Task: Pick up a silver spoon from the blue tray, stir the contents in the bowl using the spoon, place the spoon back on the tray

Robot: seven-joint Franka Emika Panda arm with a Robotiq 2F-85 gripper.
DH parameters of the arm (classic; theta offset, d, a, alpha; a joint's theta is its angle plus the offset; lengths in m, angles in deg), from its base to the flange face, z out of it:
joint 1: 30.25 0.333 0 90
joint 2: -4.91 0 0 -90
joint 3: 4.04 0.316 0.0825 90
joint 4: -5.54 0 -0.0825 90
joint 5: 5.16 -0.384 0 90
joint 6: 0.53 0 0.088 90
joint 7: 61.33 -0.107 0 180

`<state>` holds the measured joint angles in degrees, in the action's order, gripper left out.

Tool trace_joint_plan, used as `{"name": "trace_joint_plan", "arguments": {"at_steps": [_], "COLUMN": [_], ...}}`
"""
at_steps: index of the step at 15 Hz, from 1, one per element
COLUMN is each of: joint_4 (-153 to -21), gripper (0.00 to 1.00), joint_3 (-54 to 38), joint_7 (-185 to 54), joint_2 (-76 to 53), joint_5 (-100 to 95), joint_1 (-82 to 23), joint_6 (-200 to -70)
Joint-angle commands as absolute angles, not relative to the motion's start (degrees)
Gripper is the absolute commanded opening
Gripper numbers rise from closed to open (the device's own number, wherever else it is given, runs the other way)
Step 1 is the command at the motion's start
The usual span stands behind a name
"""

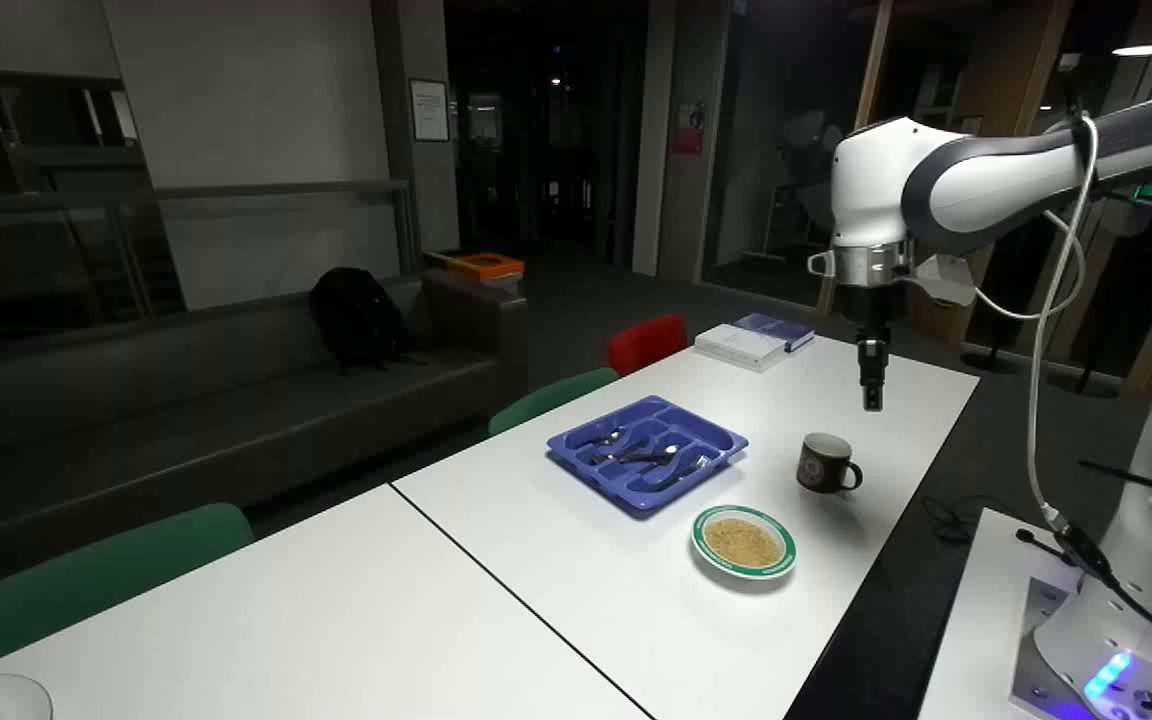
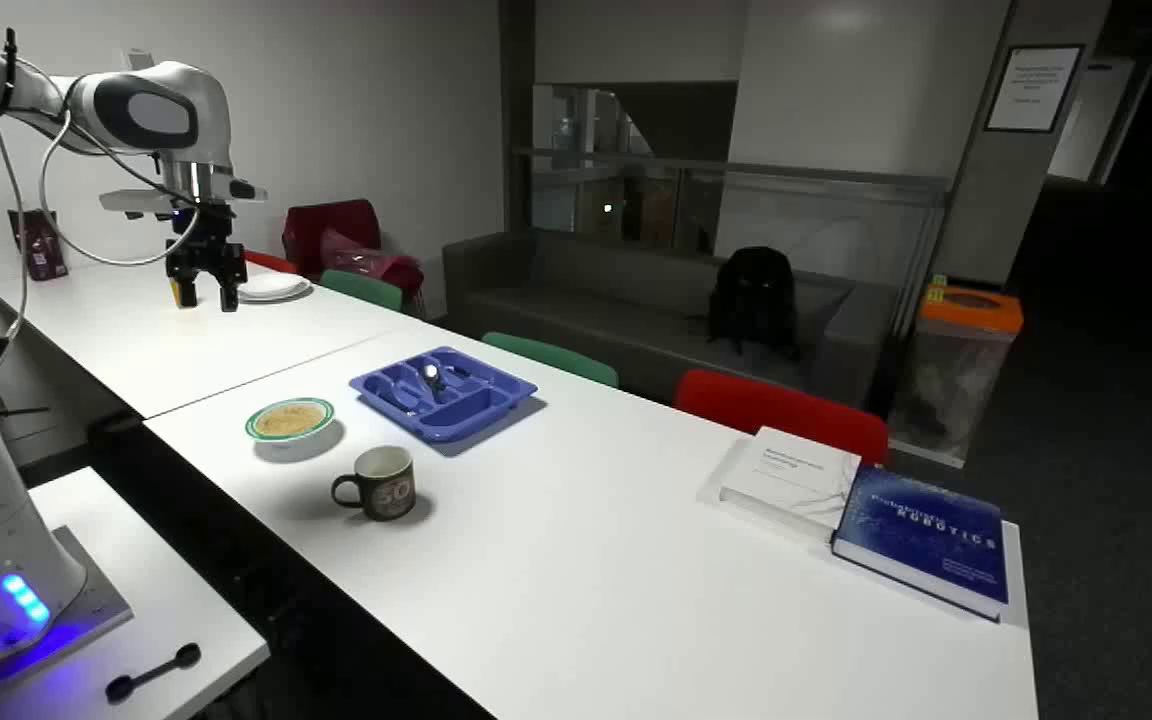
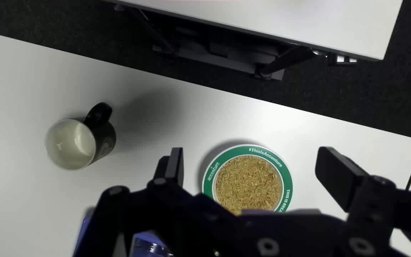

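Observation:
The blue tray (image 1: 721, 432) lies on the white table with several pieces of cutlery in its compartments; it also shows in an exterior view (image 2: 461, 425). A shiny silver spoon (image 2: 431, 376) lies in it. Only a corner of the tray (image 3: 147, 236) shows in the wrist view, behind the gripper. The green-rimmed bowl (image 1: 744, 572) stands beside the tray, also in the wrist view (image 3: 287, 178). Its contents (image 3: 250, 182) are tan, grain-like pieces lying level. My gripper (image 1: 873, 402) is open and empty, high above the table, fingers down; it also shows in an exterior view (image 2: 208, 300) and the wrist view (image 3: 252, 166).
A dark mug (image 1: 824, 465) stands near the table edge by the bowl, also in the wrist view (image 3: 102, 141). A white book (image 2: 791, 475) and a blue book (image 2: 921, 535) lie at one table end. Chairs, one red (image 1: 648, 343), line the far side.

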<state>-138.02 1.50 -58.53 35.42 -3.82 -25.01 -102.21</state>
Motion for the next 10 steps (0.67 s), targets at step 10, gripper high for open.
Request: {"name": "trace_joint_plan", "arguments": {"at_steps": [10], "joint_4": [-123.7], "gripper": [1.0], "joint_3": [0.4], "joint_7": [-51.3], "joint_2": [17.7], "joint_5": [-1.0], "joint_1": [-24.6], "joint_6": [-111.5]}}
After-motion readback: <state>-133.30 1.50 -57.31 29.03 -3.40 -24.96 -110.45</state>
